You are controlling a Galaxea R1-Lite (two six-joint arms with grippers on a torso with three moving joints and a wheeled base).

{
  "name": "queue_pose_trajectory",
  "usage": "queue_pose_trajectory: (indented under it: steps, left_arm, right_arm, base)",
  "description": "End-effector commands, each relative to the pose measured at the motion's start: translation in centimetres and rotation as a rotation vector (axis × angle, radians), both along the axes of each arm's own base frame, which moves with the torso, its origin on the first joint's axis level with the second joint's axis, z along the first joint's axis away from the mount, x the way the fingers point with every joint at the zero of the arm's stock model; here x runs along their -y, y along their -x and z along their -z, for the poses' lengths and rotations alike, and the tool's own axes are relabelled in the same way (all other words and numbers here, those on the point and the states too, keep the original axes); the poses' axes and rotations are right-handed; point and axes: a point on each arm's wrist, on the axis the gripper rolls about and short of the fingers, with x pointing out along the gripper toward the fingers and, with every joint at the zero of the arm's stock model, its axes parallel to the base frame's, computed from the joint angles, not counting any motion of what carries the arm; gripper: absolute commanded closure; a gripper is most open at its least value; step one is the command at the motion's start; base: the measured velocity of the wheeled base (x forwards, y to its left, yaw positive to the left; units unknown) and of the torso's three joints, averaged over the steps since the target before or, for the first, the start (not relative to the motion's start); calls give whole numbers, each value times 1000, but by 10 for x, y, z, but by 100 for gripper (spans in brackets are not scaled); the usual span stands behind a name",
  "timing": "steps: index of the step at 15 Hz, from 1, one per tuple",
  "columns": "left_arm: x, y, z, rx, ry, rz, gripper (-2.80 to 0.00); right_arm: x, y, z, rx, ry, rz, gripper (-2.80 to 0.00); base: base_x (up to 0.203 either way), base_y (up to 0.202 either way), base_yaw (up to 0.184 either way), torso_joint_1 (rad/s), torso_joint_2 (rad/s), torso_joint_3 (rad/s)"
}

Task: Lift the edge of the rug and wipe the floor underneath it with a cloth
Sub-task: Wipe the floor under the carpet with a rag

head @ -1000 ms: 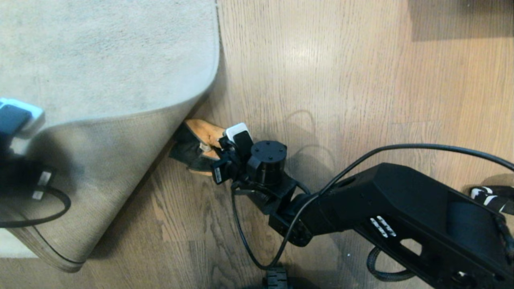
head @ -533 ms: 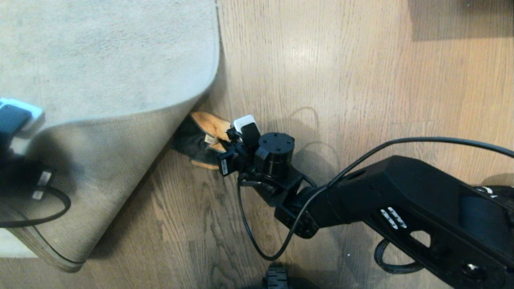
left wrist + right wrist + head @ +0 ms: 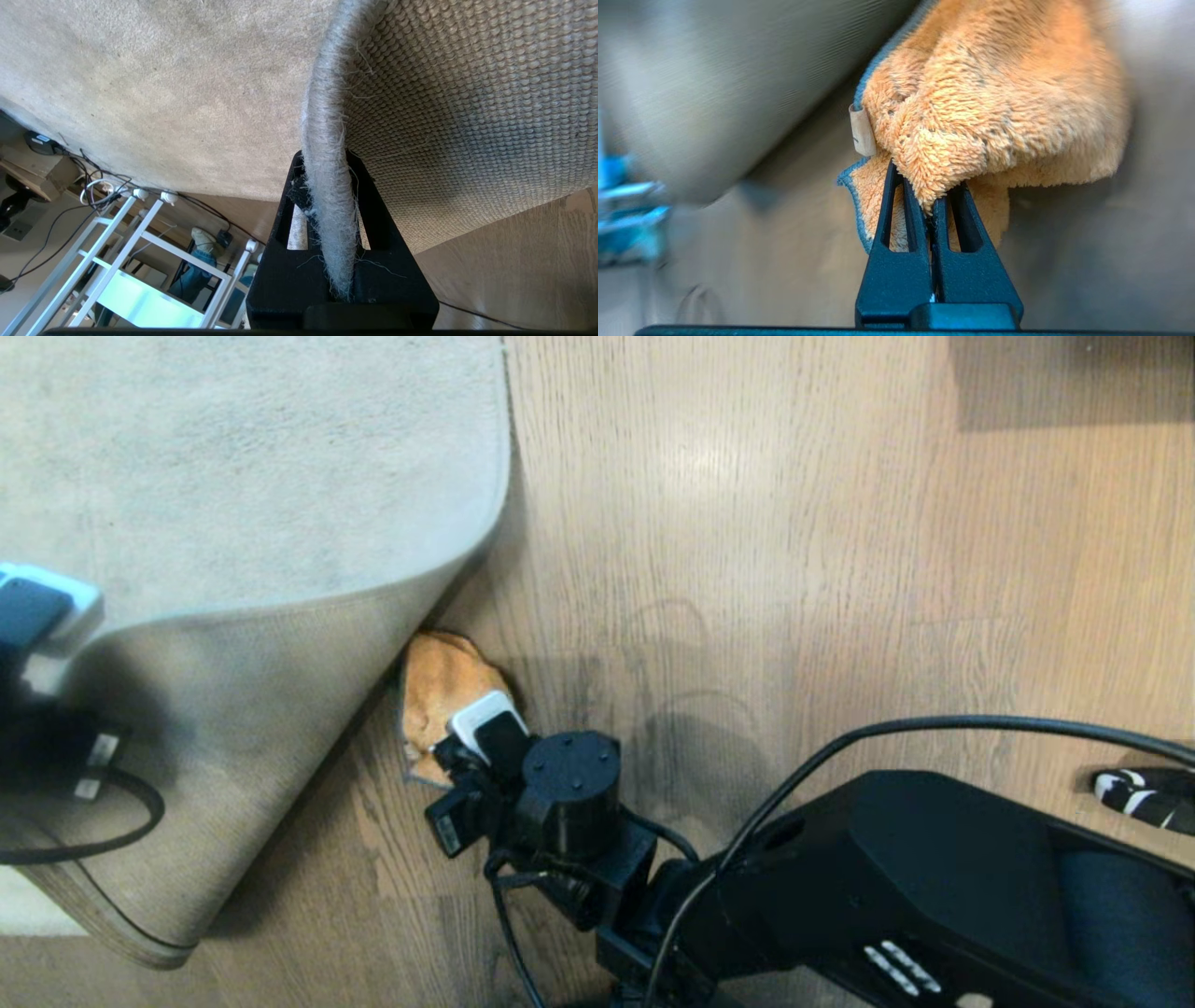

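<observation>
My left gripper [image 3: 324, 161] is shut on the rug edge [image 3: 322, 93] and holds the corner up and folded back. The woven tan backing [image 3: 233, 709] faces up, and the left arm [image 3: 37, 747] sits at the picture's left border. The mustard-orange cloth [image 3: 439, 686] hangs bunched over the brown wood floor [image 3: 747, 569], right by the lifted fold. My right gripper [image 3: 924, 186] is shut on a fold of the cloth [image 3: 990, 93]. In the head view its fingers are hidden under the wrist [image 3: 523, 784].
The flat part of the rug [image 3: 233, 457] fills the far left. A dark shadowed patch [image 3: 1074, 383] lies at the far right, and a black-and-white striped piece [image 3: 1144, 795] at the right border. The left wrist view shows a white frame [image 3: 140, 242], cables [image 3: 93, 158] and a person's leg [image 3: 196, 275].
The right gripper first pushed the cloth slightly away, then lifted it and carried it back toward me along the lifted fold. The cloth now shows its orange side, bunched. The left arm and the rug have not moved.
</observation>
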Motion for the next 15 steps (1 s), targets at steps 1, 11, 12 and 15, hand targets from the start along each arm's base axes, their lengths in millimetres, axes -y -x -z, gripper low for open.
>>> queue_pose_trajectory:
  steps: [1, 11, 12, 15]
  left_arm:
    - [0, 0, 0, -2, -3, -2, 0]
    - [0, -1, 2, -11, -2, -1, 0]
    - [0, -1, 2, -11, -2, -2, 0]
    - [0, -1, 3, -14, -1, -3, 0]
  right_arm:
    - [-11, 24, 19, -20, 39, -55, 0]
    - [-38, 22, 60, -33, 62, -76, 0]
    - [-39, 17, 58, -26, 47, -68, 0]
    - [-43, -3, 42, 2, -8, -38, 0]
  base:
    - [0, 0, 0, 0, 0, 0]
    - [0, 0, 0, 0, 0, 0]
    - [0, 0, 0, 0, 0, 0]
    - [0, 0, 0, 0, 0, 0]
